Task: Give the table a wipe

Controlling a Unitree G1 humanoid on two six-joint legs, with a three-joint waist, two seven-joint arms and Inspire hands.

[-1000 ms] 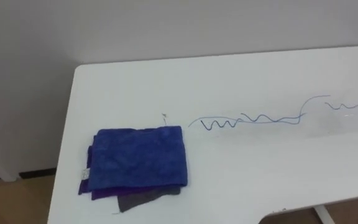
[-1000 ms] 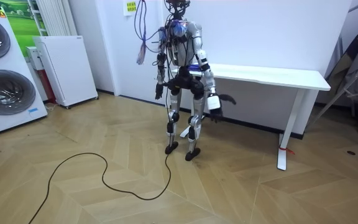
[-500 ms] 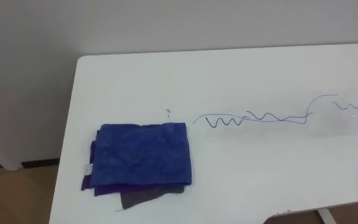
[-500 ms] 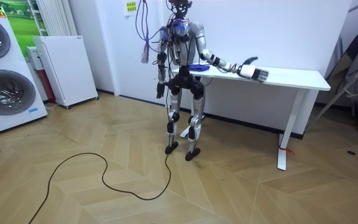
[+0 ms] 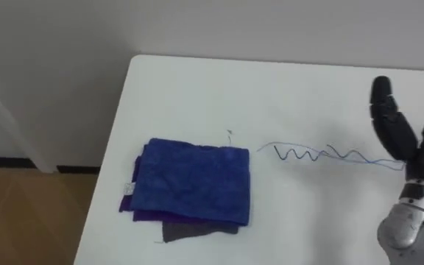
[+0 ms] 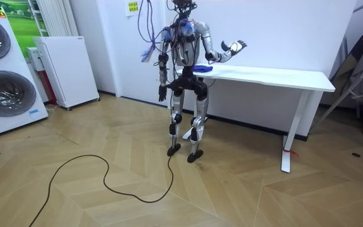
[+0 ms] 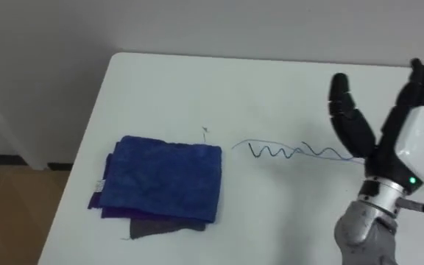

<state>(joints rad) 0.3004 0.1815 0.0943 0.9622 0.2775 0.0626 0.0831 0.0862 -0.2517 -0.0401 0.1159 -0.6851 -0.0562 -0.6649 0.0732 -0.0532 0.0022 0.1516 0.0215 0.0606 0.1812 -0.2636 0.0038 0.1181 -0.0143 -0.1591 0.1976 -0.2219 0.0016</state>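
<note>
Landmark for all positions: the folded blue cloth

- Cloth lies flat on the white table, close to the table's left end and nearer its front edge than its back edge. Nothing touches it from above
- It is the top of a small stack: a purple layer peeks out along the cloth's left and near sides, and a grey layer juts out from under its near edge
- Tiny dark speck sits on the tabletop just beyond the cloth's far right corner
- Blue pen line is drawn on the tabletop. It starts just right of the cloth's far right corner, runs off to the right in small zigzags, then passes behind the right hand
- Right hand is well to the right of the cloth and apart from it. Its fingers are straight, spread wide and pointing up and away, with nothing held. In the room view it is lifted in the air, higher than the cloth and clear of the tabletop
- Left hand hangs low at the robot's side in the room view, below the cloth's level and to the room view's left of it. It is too small there to tell its state
- Robot stands upright on both feet at the table end where the cloth lies
</note>
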